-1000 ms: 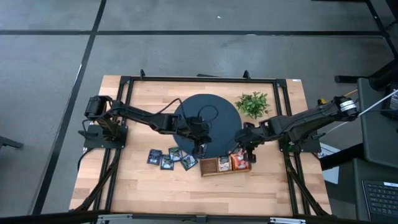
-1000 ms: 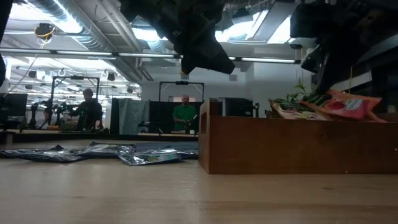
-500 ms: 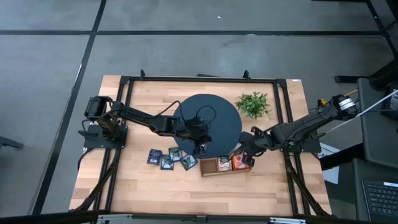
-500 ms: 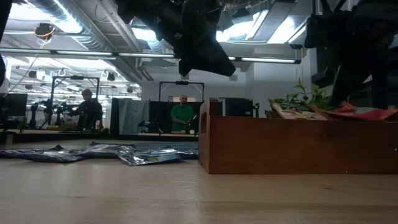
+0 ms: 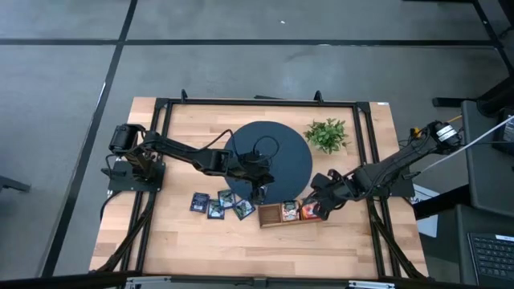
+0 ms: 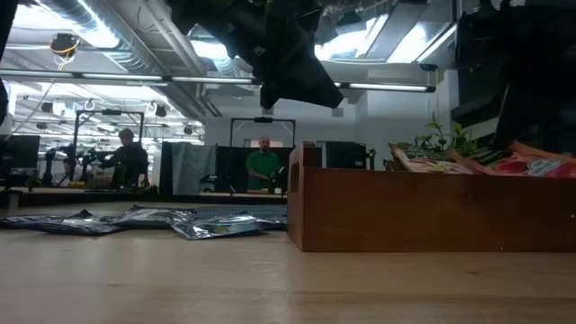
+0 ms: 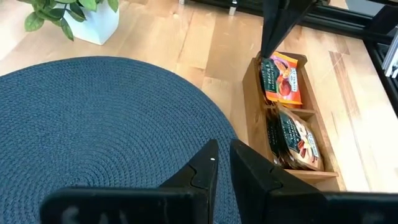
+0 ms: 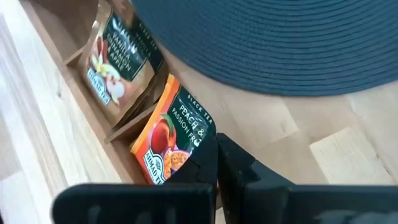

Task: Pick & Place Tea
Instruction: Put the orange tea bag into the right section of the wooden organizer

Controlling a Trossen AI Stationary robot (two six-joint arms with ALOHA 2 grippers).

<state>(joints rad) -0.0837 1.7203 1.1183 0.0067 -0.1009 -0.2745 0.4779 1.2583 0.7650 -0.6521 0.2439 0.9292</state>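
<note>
Over tray (image 5: 291, 212), right gripper (image 5: 315, 209) lower now w/ orange sachet (image 8: 171, 140); left gripper (image 5: 259, 191) unchanged

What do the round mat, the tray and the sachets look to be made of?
Mat: dark blue woven cord or fibre, matte; concentric ribs show. Tray: brown wood, smooth, with visible grain and thin dividers. Sachets: probably printed foil or coated paper; the loose ones on the table glint and crinkle.
</note>
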